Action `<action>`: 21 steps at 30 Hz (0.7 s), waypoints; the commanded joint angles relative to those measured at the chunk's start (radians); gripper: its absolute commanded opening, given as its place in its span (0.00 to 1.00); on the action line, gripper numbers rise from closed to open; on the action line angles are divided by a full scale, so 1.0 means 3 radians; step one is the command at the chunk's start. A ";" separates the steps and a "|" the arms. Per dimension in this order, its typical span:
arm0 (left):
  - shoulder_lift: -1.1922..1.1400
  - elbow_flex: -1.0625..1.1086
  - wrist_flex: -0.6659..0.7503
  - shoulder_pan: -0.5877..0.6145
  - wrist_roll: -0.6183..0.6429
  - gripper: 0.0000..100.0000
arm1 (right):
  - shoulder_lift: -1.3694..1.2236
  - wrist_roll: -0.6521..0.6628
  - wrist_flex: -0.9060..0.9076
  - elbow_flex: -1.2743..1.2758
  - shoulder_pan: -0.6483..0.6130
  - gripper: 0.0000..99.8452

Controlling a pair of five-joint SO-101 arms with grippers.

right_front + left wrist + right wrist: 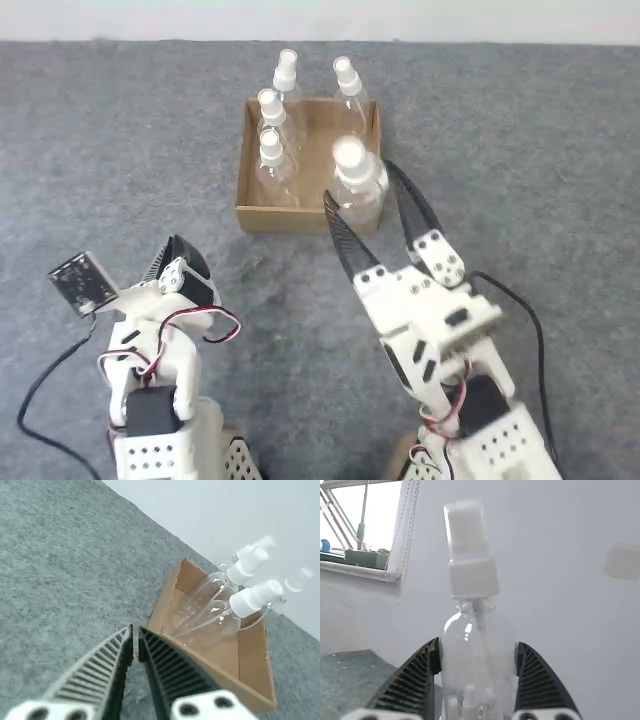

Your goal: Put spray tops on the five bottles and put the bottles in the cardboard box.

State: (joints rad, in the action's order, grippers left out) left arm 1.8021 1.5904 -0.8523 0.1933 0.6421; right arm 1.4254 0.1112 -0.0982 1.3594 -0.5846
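A clear bottle point(352, 165) with a white spray top stands upright between the fingers of my right gripper point(360, 188), at the near right corner of the cardboard box point(250, 190). In the right wrist view both fingers press the sides of this bottle point(470, 575), so the right gripper point(477, 652) is shut on it. It is lifted clear of the box floor. Several other capped bottles point(272, 150) stand in the box point(252, 650). My left gripper point(135, 630) is shut and empty, hovering over the carpet short of the box's left side.
Grey carpet point(520, 150) covers the table all around the box. A white wall runs behind the box point(200, 510). The left arm point(160, 340) is folded back at the near left, with its cables beside it.
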 commanded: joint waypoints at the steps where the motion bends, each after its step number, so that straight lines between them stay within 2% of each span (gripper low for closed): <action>1: 0.0072 -0.0023 0.0123 0.0010 0.0005 0.01 | -0.0770 -0.0031 -0.0355 -0.0440 0.0049 0.01; 8: 0.0072 -0.0018 0.0123 0.0015 0.0005 0.01 | -0.1915 -0.0036 -0.1189 -0.0624 0.0253 0.01; 15: 0.0072 -0.0018 0.0123 0.0015 0.0005 0.01 | -0.2810 -0.0036 -0.1972 -0.0634 0.0274 0.01; 21: 0.0072 -0.0013 0.0123 0.0015 0.0005 0.01 | -0.3399 -0.0036 -0.2314 -0.0793 0.0284 0.01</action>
State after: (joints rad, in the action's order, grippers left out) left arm 1.8021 1.5904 -0.8523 0.1933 0.6421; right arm 0.4404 0.1082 -0.7380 1.2244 -0.5125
